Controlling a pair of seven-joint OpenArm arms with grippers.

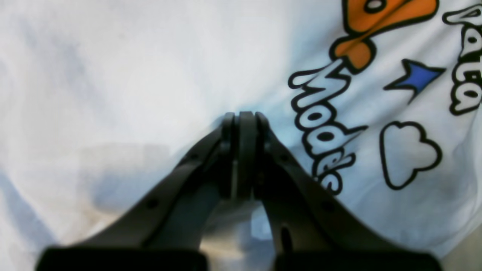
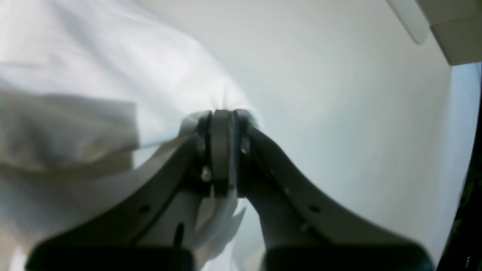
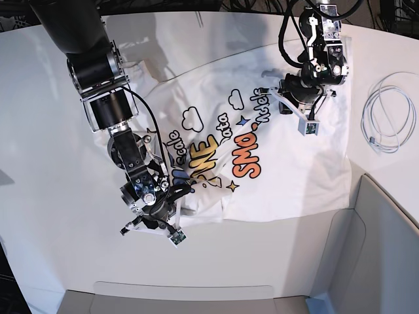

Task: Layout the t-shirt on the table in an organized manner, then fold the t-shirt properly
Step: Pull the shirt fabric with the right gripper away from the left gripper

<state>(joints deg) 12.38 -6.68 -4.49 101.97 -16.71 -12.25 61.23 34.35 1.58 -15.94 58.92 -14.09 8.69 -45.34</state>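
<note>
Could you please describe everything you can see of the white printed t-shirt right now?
The white short-sleeved cotton t-shirt lies print-up on the smooth white table, rumpled and partly spread, not yet folded. Its colourful cartoon print shows orange and yellow lettering, clouds and stars. The left gripper is shut on a pinch of fabric beside the print, and the right gripper is shut on a bunched edge, where a flap lies doubled over.

Two black jointed arms with silver-grey ribbed motor housings, looped black cables along the links. Matte black curved two-fingered left gripper (image 1: 244, 116) and matching right gripper (image 2: 222, 113), small round screw holes down each finger. Small white-cased camera modules at both wrists.
</note>
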